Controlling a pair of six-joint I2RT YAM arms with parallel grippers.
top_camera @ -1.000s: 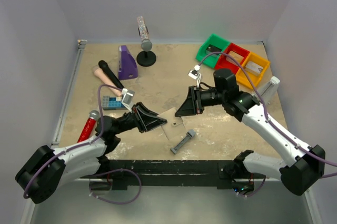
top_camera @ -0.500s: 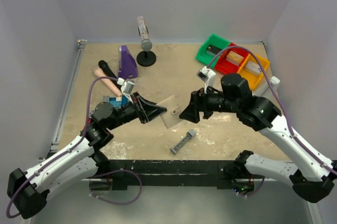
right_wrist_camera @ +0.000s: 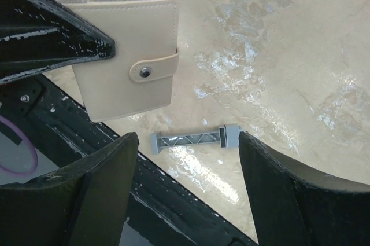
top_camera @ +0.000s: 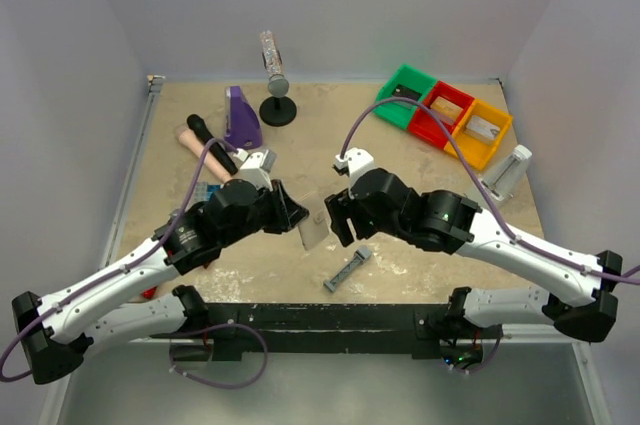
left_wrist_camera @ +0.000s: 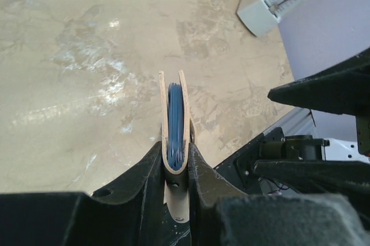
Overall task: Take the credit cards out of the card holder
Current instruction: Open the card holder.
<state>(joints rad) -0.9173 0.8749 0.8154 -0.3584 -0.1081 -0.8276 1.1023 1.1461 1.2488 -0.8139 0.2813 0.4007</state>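
Note:
My left gripper is shut on the card holder and holds it above the table. In the left wrist view the card holder stands edge-on between my fingers, with blue layers showing between its two tan covers. From the right wrist, the card holder is folded, its snap tab fastened. My right gripper sits just right of it; in its own view the right gripper is open, with nothing between its jaws. The credit cards are the blue layers.
A narrow grey bar tool lies near the front edge, below my right gripper. Green, red and yellow bins stand at the back right, each holding a small flat item. A purple object and a black stand are at the back left.
My right gripper has opened and turned beside the card holder. My left arm has turned, keeping the holder up off the table, folded.

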